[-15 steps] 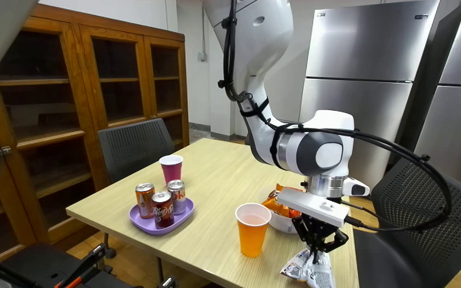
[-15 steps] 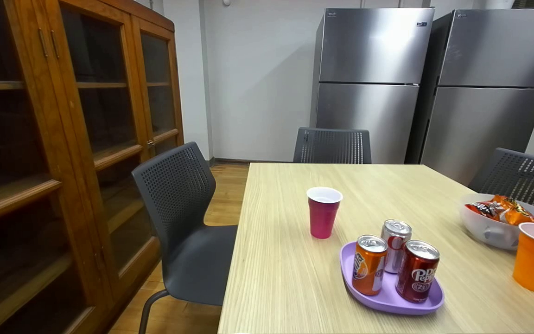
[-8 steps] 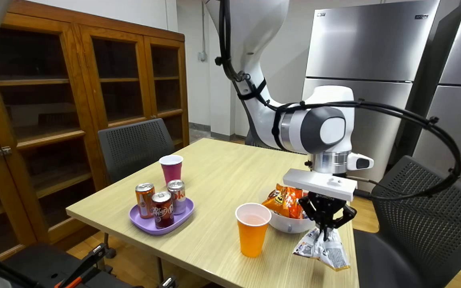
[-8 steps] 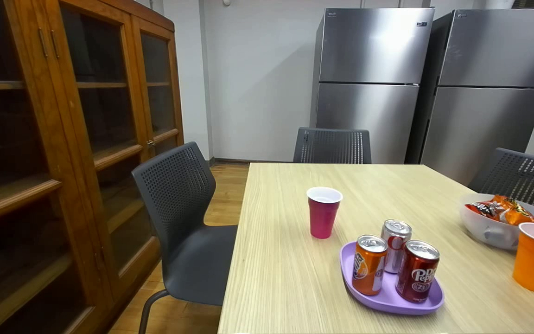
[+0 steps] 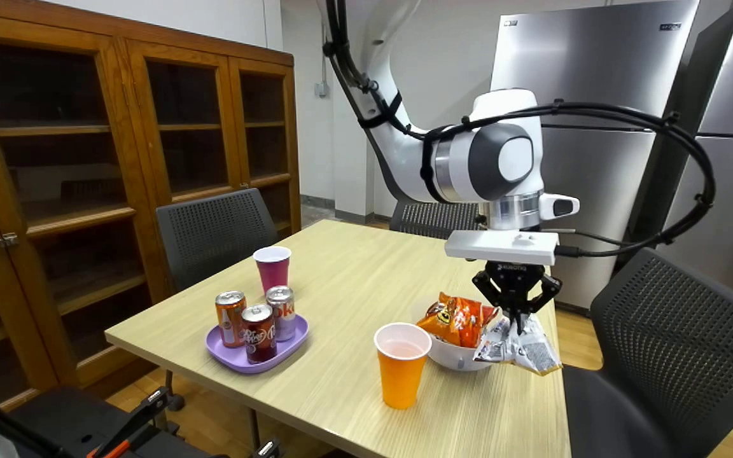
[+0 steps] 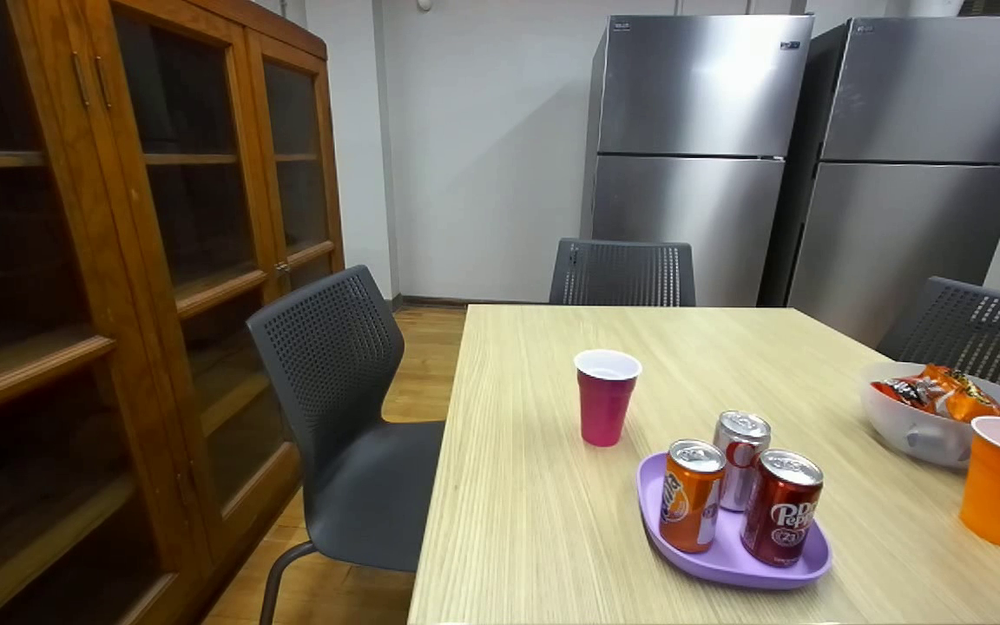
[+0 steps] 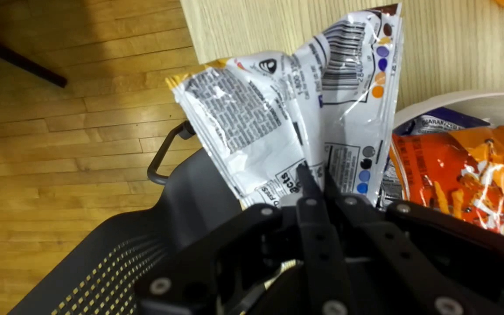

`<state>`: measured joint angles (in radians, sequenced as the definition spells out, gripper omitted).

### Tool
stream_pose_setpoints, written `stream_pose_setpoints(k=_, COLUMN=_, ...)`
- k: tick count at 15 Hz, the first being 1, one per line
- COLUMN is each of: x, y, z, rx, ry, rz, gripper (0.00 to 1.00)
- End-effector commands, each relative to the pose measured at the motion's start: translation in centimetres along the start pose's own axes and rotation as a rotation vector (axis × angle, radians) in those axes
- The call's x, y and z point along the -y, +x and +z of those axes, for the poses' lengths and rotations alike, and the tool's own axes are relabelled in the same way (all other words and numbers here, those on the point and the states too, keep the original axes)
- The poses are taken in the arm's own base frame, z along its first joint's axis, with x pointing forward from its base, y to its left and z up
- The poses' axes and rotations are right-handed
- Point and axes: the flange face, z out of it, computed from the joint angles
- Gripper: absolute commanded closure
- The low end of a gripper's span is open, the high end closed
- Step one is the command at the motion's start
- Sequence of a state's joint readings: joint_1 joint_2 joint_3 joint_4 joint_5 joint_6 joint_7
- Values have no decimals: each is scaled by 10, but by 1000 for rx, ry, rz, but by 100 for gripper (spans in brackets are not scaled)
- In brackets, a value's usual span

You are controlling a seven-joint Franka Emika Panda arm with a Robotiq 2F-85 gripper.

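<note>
Robotiq gripper, with its fingers drawn nearly together; a creased snack bag was pinched between their tips. Beyond the work area, a glass-doored wooden cabinet and two stainless-steel refrigerators were shown in both exterior views. A pale wood-grain table was set before them, and dark gray chairs with perforated backs were placed around it. On the tabletop, a white bowl was positioned near one edge, and a rounded purple tray was laid well apart from it. The snack bag was suspended just beside the bowl, its white back, printed with a barcode, being displayed in the wrist view; whether the bowl's rim was touched could not be told. Snack packets, the uppermost orange-red, were contained by the bowl. An orange plastic cup was stood near the bowl, on the side toward the tray, and a magenta plastic cup was stood near the tray; both were upright. On the tray itself were grouped, all upright, a Dr Pepper can, a silver Coke can and an orange Fanta can.
</note>
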<state>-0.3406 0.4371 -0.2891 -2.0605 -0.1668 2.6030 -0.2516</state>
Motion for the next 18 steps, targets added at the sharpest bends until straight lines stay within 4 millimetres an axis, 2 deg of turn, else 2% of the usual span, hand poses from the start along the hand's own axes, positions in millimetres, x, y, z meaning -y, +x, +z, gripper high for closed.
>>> stream_pose_setpoints(k=1, x=18, y=4, z=-24, rx=-44, ry=-28, rz=-15, gripper=99)
stream_pose_setpoints(k=5, x=41, y=22, z=-36, rx=-79, ry=-28, rz=-49, gripper=99)
stream_pose_setpoints(k=10, x=69, y=47, z=-40, rx=-102, ry=-15, rz=-97, gripper=99)
stream_pose_setpoints(k=15, x=83, y=66, z=-34, rx=-109, ry=-7, rz=-122, gripper=99)
stream_pose_setpoints(k=18, x=87, y=76, z=-23, rx=-97, ry=-5, rz=-135, gripper=99)
